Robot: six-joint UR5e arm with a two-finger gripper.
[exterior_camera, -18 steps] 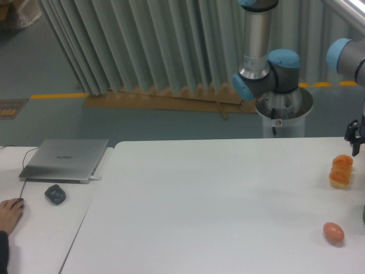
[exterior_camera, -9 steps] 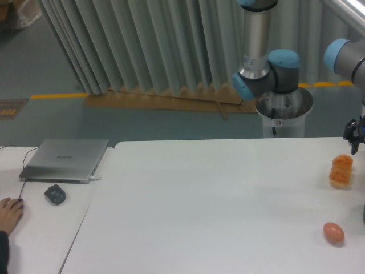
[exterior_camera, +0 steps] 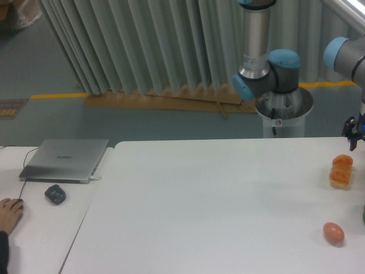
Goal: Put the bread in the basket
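The bread point(exterior_camera: 341, 171), a small lumpy loaf with an orange top and paler base, lies on the white table point(exterior_camera: 217, 200) near its right edge. My gripper point(exterior_camera: 353, 138) hangs just above and behind the bread, at the frame's right edge. Only a dark part of it shows, so its jaws cannot be read. It does not touch the bread. The basket is out of view.
A smooth reddish-orange egg-shaped object point(exterior_camera: 333, 232) lies in front of the bread. A dark sliver of something point(exterior_camera: 363, 214) shows at the right edge. On the left side table are a closed laptop point(exterior_camera: 65, 160), a dark mouse point(exterior_camera: 55, 194) and a person's hand point(exterior_camera: 8, 212).
The gripper has drifted slightly at about the same height. The person's hand at the left has hardly moved. The bread has not moved.
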